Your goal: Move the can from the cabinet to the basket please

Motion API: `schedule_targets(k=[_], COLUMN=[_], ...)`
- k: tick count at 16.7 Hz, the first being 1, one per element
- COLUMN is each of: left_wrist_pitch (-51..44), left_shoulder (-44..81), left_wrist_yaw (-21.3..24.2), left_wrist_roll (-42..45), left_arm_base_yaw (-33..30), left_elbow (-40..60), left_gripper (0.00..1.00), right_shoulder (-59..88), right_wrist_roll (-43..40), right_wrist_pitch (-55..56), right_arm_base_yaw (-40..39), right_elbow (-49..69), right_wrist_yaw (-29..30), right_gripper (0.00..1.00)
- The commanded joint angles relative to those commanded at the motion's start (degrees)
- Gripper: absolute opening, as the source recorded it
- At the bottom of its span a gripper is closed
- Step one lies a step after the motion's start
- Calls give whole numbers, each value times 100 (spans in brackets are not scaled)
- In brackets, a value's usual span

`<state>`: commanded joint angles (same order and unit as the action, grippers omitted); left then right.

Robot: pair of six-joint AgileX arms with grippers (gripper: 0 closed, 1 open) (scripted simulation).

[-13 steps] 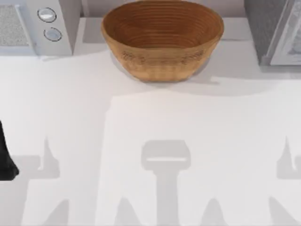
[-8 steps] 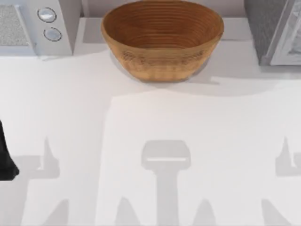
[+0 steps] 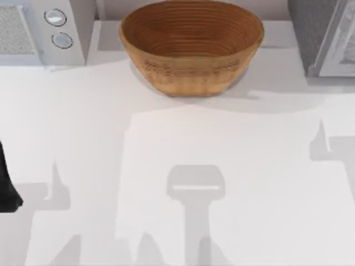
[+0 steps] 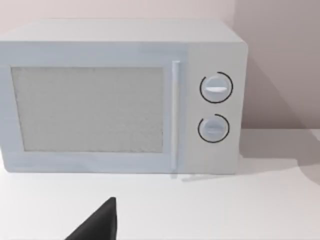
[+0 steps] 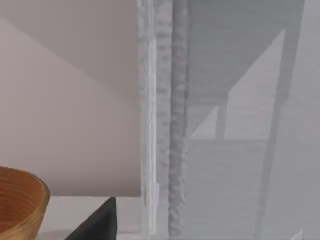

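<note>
The right arm's shadow has shifted toward the cabinet (image 3: 321,39). Its door looks shut, hiding the can; collision is risked. Neither gripper's state can be told. The basket (image 3: 191,47) waits.

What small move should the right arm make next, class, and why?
Probably ease the right arm closer to the dark grey speckled cabinet and its pale white-framed door: no can is visible, and the brown woven wicker basket holds nothing.

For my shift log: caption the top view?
Wicker basket at table's far edge between white microwave and grey cabinet.
</note>
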<state>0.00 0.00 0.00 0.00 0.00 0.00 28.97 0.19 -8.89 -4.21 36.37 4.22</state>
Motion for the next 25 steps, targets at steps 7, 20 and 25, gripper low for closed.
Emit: schedule_targets(k=[7,20,25], left_wrist_pitch=[0,0,0], left_shoulder=[0,0,0], left_wrist_yaw=[0,0,0], left_wrist_roll=[0,0,0], left_arm_base_yaw=[0,0,0], left_elbow=[0,0,0], left_gripper=[100,100,100], right_shoulder=[2848,4688,5307], right_wrist_roll=[43,71,39], right_wrist_pitch=[-915,-1493,-1358], right_arm_base_yaw=[-371,-613,-1062], right_elbow=[3825,6327,6838], right_wrist_yaw=[438,700,1193], right_gripper=[100,100,100])
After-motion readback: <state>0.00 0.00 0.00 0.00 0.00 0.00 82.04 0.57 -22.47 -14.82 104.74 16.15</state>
